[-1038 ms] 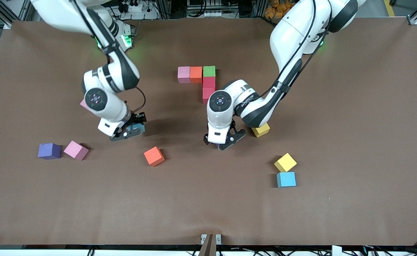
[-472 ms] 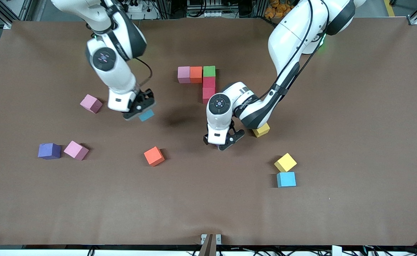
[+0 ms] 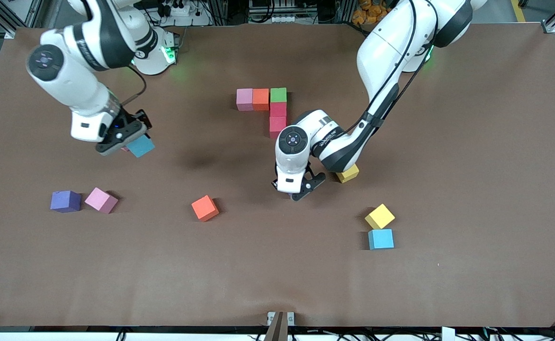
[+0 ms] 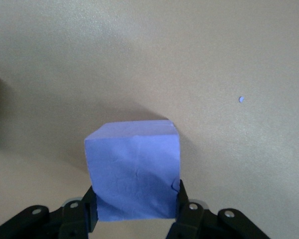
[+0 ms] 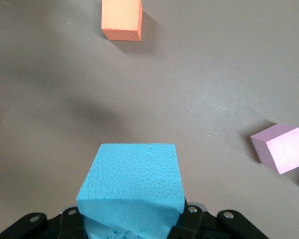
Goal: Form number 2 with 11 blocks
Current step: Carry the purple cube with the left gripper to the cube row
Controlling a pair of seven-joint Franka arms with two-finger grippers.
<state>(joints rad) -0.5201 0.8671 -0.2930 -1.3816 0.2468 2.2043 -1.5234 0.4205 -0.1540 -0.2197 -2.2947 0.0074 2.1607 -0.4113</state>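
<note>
The cubes look light and soft-skinned, best pinched on two flat opposite faces: the right gripper (image 3: 127,142), over the bench (image 3: 277,284) toward the right arm's end from the partial number 2 (image 3: 270,108), has its jaws closed on a light blue cube (image 5: 132,186). The left gripper (image 3: 300,188), just nearer the front camera than that partial digit, has its jaws clamped on a purple cube (image 4: 134,169), low at the bench. The front view hides the purple cube under the wrist, so whether it is lifted is hard to tell.
</note>
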